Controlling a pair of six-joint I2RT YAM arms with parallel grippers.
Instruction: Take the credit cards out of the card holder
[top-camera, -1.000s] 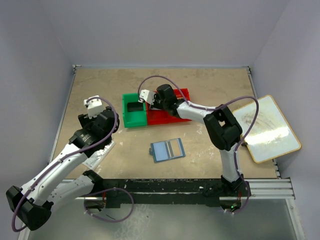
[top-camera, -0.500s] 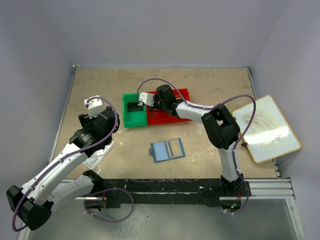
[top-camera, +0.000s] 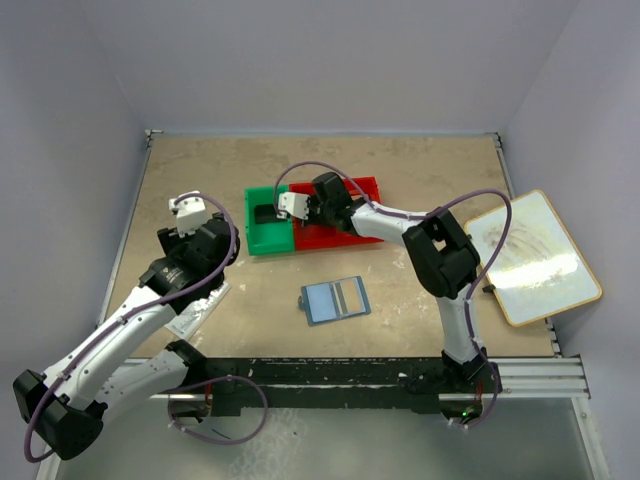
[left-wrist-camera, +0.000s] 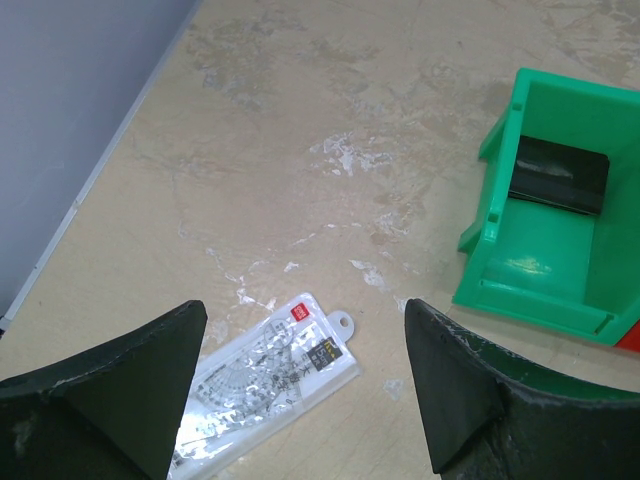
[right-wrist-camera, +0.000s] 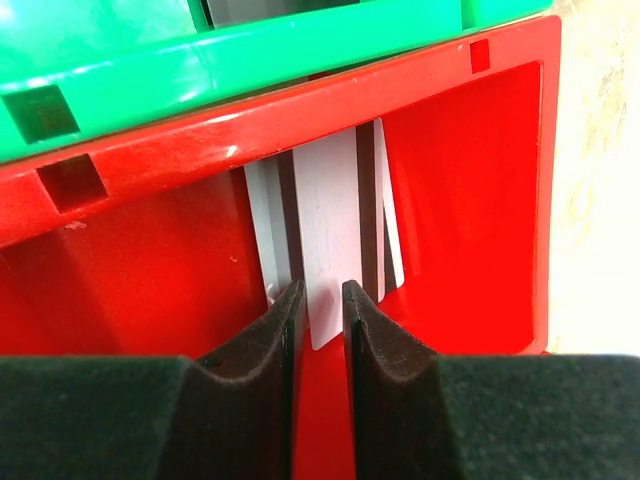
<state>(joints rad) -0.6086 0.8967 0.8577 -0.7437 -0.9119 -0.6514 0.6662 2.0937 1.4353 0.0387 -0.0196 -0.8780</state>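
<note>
several cards (right-wrist-camera: 330, 230) are lying fanned on the floor of the red bin (right-wrist-camera: 470, 200), light grey ones with dark ones peeking out between them. your right gripper (right-wrist-camera: 321, 300) is hanging right over them, pointing into the bin close to the wall it's sharing with the green bin (left-wrist-camera: 490, 240). its jaws are standing just a narrow way apart, and the near end of the middle grey card is showing in the gap. that card is facing the camera flat, so it's looking released rather than pinched, with nothing clamped as far as i can see. one more dark card (left-wrist-camera: 558, 175) is lying flat in the green bin.

a flat light blue case is lying on the table (top-camera: 420, 170), in front of the two bins and well apart from both grippers. from the top view i can't tell whether anything is sitting in it.

your left gripper (left-wrist-camera: 300, 320) is hovering over the left side of the table with its jaws spread wide and nothing between them, so it's fully released. a white packet (left-wrist-camera: 265, 385) with red marks is lying on the table, showing in the gap between those jaws. the green bin is sitting further ahead, off to the right of that gripper.
</note>
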